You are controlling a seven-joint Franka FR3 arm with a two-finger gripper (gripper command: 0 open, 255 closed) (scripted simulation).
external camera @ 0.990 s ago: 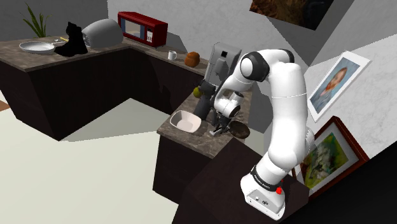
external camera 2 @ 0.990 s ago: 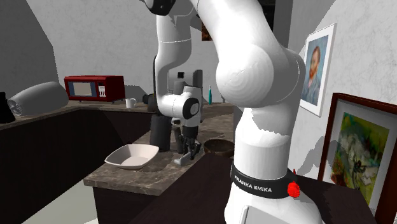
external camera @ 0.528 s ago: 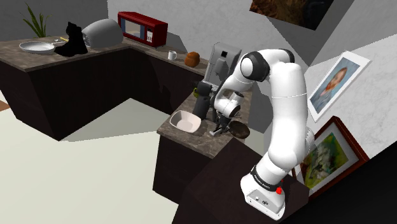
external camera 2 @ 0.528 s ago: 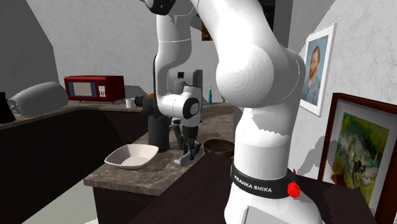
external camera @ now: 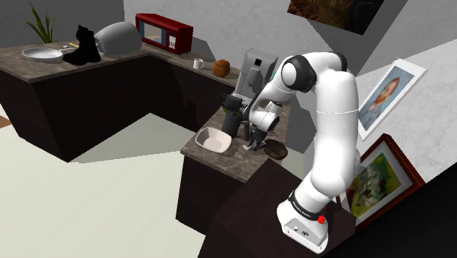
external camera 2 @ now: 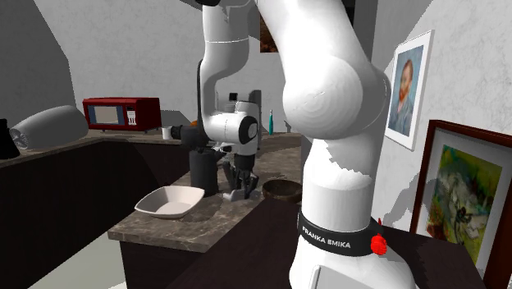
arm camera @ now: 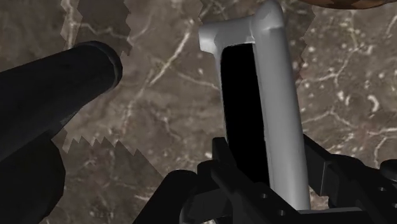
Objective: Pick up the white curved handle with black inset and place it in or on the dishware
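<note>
- My hand [arm camera: 270,162] is closed on the white curved handle [arm camera: 280,95]. Its two black fingers [arm camera: 222,159] press against the handle's sides near one end.
- The rest of the handle reaches out past my fingertips over the dark marbled counter [arm camera: 165,127]. Its black inset [arm camera: 240,108] runs along the side that faces the tall black cylinder [arm camera: 63,89].
- In the second exterior view the handle hangs low over the counter in my grip. I cannot tell whether its lower end touches the stone.
- It is between the shallow white bowl [external camera 2: 171,202], which sits near the counter's edge on that view's left, and a dark brown bowl [external camera 2: 281,189] on the right.
- The handle is apart from the white bowl, neither in it nor on it.
- The black cylinder stands upright just behind the white bowl, close beside my hand.
</note>
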